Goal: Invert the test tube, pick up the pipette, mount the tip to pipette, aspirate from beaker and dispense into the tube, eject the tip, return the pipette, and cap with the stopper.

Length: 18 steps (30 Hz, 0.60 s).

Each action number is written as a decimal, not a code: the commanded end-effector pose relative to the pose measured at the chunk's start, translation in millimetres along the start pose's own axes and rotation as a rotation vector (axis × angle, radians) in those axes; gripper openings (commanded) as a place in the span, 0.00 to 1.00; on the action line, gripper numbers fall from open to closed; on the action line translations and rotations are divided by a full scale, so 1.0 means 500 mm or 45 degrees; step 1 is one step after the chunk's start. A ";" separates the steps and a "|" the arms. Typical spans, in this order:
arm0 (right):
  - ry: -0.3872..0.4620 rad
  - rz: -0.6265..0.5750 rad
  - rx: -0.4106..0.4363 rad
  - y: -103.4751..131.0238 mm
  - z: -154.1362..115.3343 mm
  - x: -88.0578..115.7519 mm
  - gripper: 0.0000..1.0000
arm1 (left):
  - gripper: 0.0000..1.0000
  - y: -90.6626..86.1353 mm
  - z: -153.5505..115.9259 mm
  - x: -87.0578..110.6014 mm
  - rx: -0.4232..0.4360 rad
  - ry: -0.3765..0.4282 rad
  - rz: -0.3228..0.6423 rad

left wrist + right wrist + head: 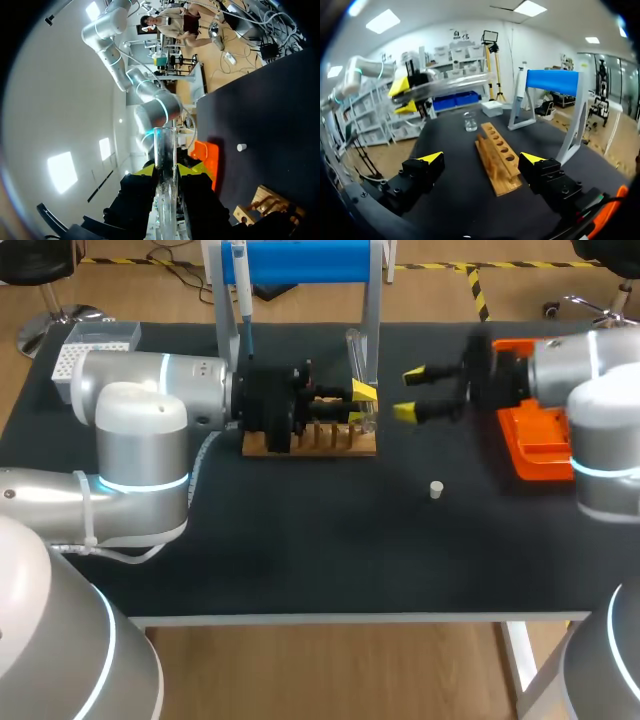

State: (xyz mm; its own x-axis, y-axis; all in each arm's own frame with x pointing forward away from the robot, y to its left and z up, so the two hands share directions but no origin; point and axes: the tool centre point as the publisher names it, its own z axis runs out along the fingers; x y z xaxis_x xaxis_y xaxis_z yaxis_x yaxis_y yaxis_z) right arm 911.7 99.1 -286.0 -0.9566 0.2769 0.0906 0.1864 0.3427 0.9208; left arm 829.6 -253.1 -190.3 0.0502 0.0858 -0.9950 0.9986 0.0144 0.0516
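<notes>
Left end effector [167, 169] is clamping a glass test tube [165, 142] well above the wooden rack [320, 445]. Right end effector [485, 159] is hanging with its fingers apart. During inverting, the smooth tube may slip free.

Your clear test tube [165, 150] sits roughly level, pinched in the left gripper [165, 170] above the rack [330, 446]. The white stopper [436, 489] lies loose on the table [300, 560].

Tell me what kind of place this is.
Probably a laboratory bench for robot liquid handling: a wooden tube rack, a glass test tube in the left gripper, a pipette on a blue stand.
</notes>
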 end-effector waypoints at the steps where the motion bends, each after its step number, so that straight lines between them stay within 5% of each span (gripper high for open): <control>1: -0.245 -0.148 0.095 -0.020 0.029 0.028 1.00 | 0.00 0.002 0.000 -0.001 0.005 0.002 0.000; 18: -0.289 -0.113 0.161 -0.062 0.072 0.013 1.00 | 0.00 0.002 0.000 -0.001 0.005 0.002 0.000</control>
State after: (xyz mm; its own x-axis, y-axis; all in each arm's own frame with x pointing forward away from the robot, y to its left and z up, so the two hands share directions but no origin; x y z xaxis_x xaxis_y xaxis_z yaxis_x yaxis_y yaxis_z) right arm 904.9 123.0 -324.6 -0.8959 0.4353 -0.0887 0.1492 0.4829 0.8629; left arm 829.6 -253.1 -190.3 0.0502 0.0858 -0.9950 0.9986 0.0145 0.0516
